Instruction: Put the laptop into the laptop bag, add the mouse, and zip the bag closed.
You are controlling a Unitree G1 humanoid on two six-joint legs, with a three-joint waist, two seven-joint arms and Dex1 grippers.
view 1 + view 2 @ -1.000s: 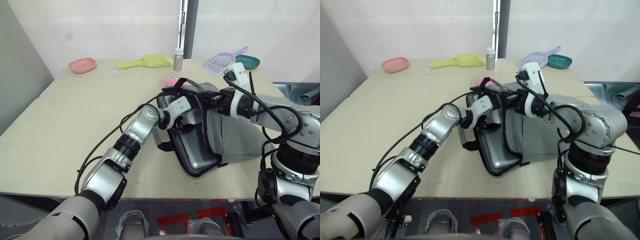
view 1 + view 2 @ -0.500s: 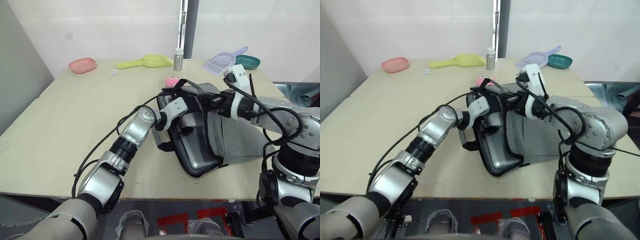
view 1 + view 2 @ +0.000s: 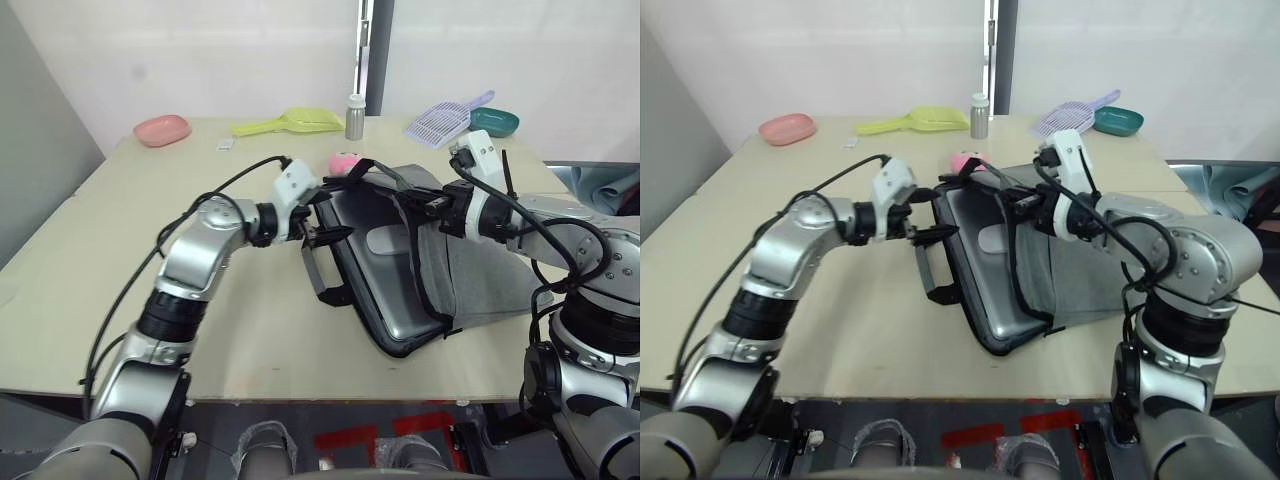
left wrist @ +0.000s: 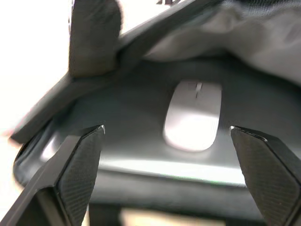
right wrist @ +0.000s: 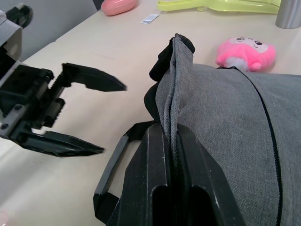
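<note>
Bag: on desk, mouth held up by right hand, pinched on the flap. Laptop and mouse are lodged inside. Left hand is spread, empty, just outside. Zipping is outstanding.

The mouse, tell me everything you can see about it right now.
The mouse is a small, flat, white oval with a smooth, slightly glossy shell and a thin dark line at its narrower end. It lies flat on the silver-grey laptop inside the open laptop bag, under the raised grey flap that the right end effector pinches. The left end effector is open just outside the bag's mouth and is not touching the mouse.
</note>
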